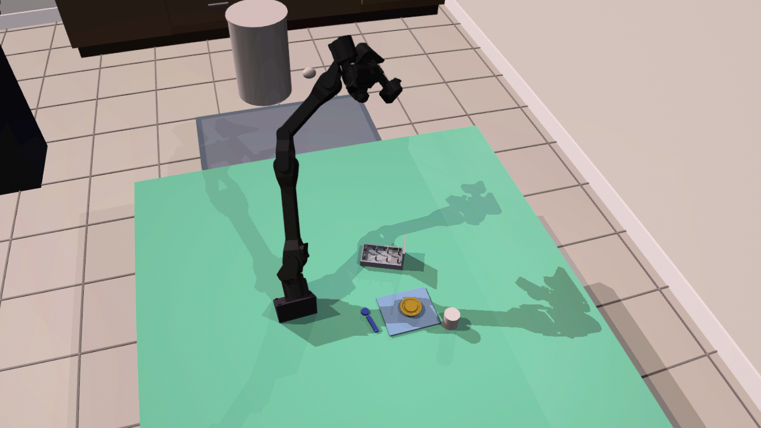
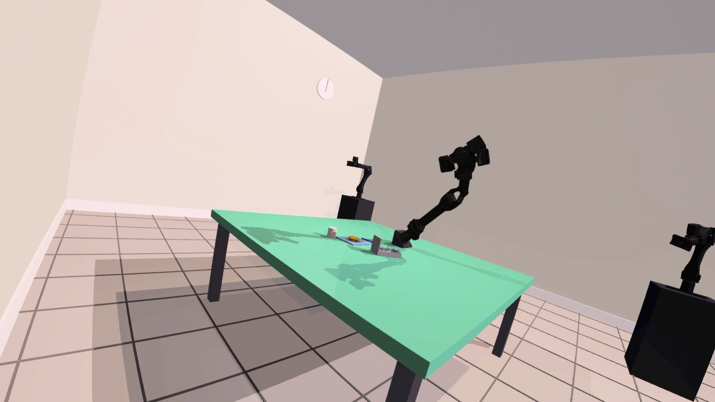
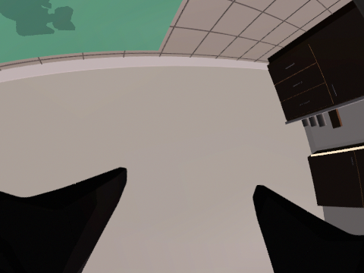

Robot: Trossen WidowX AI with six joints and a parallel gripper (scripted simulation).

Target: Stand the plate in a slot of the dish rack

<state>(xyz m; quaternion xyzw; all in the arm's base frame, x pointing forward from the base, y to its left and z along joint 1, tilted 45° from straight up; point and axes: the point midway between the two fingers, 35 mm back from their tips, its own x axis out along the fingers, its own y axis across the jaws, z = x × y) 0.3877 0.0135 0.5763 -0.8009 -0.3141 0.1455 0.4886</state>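
Gripper (image 3: 189, 184) raised high above the green table (image 1: 213, 319), fingers spread wide with nothing between them, only pale wall showing in the gap in the wrist view. The arm (image 1: 287, 213) stretches up and away from its base, so everything that matters sits far below and behind the hand. Down there, the yellow plate (image 1: 411, 307) lies flat on a light blue mat (image 1: 390, 321), well apart from the gripper. The grey dish rack (image 1: 381, 256) stands on the table a little beyond the plate, closer to the point beneath the hand, rails up and slots bare. A blue spoon (image 1: 369, 318) lies just beside the mat on the side toward the arm's base, and a small pale cup (image 1: 451, 318) stands just off the mat's opposite edge. From the exterior view the gripper (image 2: 463, 158) hangs high over the far side of the table, nowhere near plate (image 2: 353, 238) or rack (image 2: 385, 248)
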